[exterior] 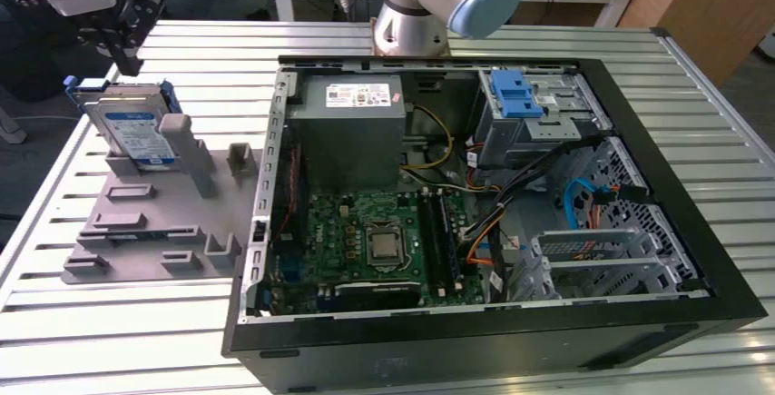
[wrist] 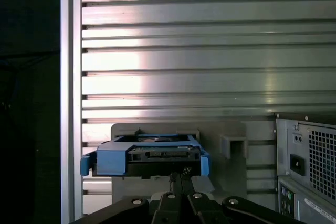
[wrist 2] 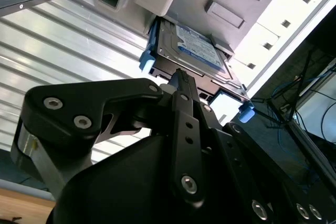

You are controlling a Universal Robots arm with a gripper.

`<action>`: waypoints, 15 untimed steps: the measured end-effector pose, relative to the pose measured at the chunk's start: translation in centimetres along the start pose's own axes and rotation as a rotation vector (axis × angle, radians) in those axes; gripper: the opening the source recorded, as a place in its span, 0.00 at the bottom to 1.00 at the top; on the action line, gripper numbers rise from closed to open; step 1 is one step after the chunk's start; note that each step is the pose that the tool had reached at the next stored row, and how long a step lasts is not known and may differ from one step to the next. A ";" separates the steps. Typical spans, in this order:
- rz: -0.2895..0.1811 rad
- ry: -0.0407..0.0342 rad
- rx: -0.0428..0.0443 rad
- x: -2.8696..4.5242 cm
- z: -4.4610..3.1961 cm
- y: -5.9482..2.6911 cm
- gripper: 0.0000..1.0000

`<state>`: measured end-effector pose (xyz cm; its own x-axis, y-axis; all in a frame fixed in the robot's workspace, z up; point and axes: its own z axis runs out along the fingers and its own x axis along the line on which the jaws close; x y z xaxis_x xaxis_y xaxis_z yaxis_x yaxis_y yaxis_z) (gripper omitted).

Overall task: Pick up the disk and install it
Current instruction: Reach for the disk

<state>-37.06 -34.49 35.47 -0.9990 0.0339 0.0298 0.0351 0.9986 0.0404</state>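
The disk (exterior: 131,132) is seen standing on edge in a slot of a grey fixture (exterior: 145,222), which rests on the slatted metal surface (exterior: 122,322). In the exterior view the fixture lies at about 9 o'clock of the open computer case (exterior: 485,340). The disk's labelled face is turned outward, and blue rails are fitted along its sides. In the same view the gripper (exterior: 125,50) is held in the air at roughly 12 o'clock of the disk, near it but apart from it. In both wrist views the disk (wrist 2: 197,51) (wrist: 152,156) is found just beyond the gripper (wrist 2: 180,77) (wrist: 178,174), with its connector edge turned toward the camera in the first wrist view. The 2 fingertips (wrist: 174,178) appear drawn together, and nothing is clamped between them. Inside the case, a grey power supply (exterior: 351,132), a green motherboard (exterior: 363,241) and a silver cage with a blue latch (exterior: 533,104) are visible.
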 end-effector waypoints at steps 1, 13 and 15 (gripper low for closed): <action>0.000 -0.0001 -0.0001 0.15 0.03 0.01 0.11; 0.000 0.0000 0.0000 1.95 0.38 0.07 0.11; 0.000 -0.0001 -0.0001 2.36 0.48 0.07 0.11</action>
<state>-39.43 -34.33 35.07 -0.9990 0.0338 0.0297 0.0350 0.9986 0.0405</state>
